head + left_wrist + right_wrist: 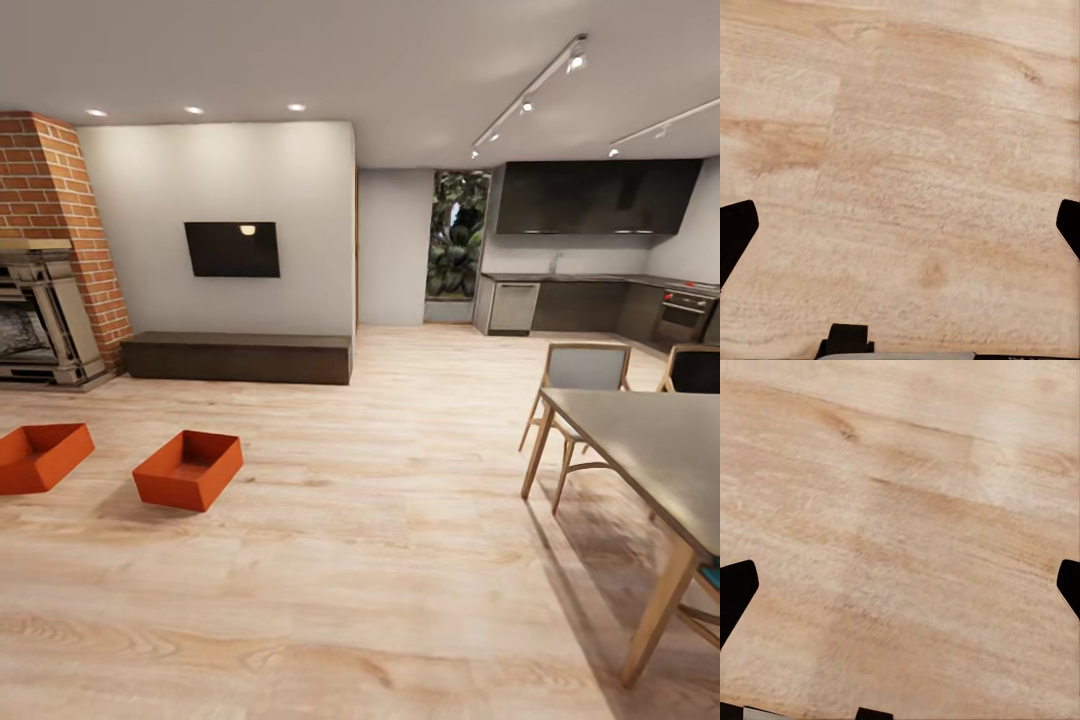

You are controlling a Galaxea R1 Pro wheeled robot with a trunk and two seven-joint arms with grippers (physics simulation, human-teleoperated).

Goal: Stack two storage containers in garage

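Storage containers, both orange-red and open-topped, sit on the light wood plank floor [400, 560] of the living room, at the left of the head view. The one furthest left [40, 456] is cut by the picture's edge and lies near the brick fireplace [50, 260]. The second container [189, 468] rests just to its right, apart from it, turned so one corner points toward the robot and its long axis runs diagonally away. Both lie ahead and well to the robot's left, so the left arm looks the nearer one once the base has closed the gap; for now they are far out of reach.

The left gripper [900, 225] points down at bare planks, its jaws spread wide with nothing between them. The right gripper [900, 585] hangs the same way, jaws parted and empty. Further right stands a dining table [650, 450] with chairs [580, 385], clear of the route to the bins.
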